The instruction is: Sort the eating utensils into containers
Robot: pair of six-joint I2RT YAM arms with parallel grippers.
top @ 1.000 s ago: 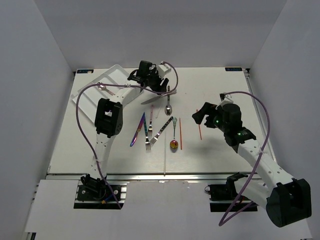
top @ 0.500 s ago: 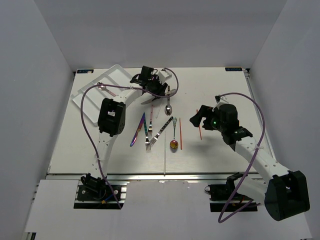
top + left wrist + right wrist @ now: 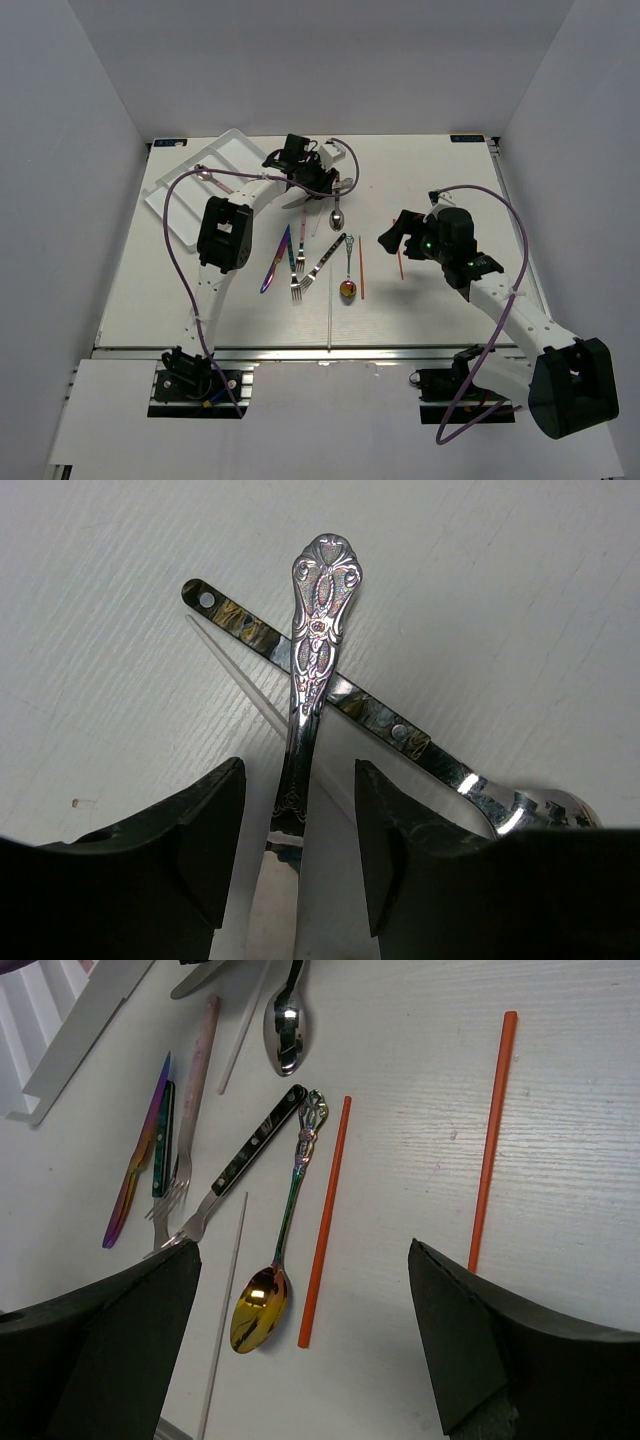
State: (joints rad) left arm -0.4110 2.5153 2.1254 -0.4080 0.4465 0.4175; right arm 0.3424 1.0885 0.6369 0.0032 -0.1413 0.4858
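**A:** Where is the left claw [image 3: 300,780]?

**B:** Low over the desk [image 3: 520,570], with its jaws spread partway. One finger sits on each side of the ornate silver knife [image 3: 322,610]. Neither finger touches the handle, so nothing is pinched.

**A:** What lies around that knife?

**B:** Its handle lies across the dark-handled spoon [image 3: 380,715]. A thin pale stick [image 3: 235,670] passes under the knife.

**A:** And the right claw [image 3: 302,1260]?

**B:** Spread wide, hanging above the desk and holding nothing. Below it lie a red stick [image 3: 325,1220] and, just beside that, the rainbow spoon [image 3: 258,1310] with its gold bowl. A second red stick [image 3: 490,1140] lies well apart from the first.

**A:** The other cutlery?

**B:** Beyond the spoon are a dark-handled fork [image 3: 240,1165], a pink-handled fork [image 3: 195,1080] and a rainbow knife [image 3: 135,1170]. They lie close together, loose on the desk.

**A:** The white tray [image 3: 228,142]?

**B:** At the desk's far left corner, near the left claw.
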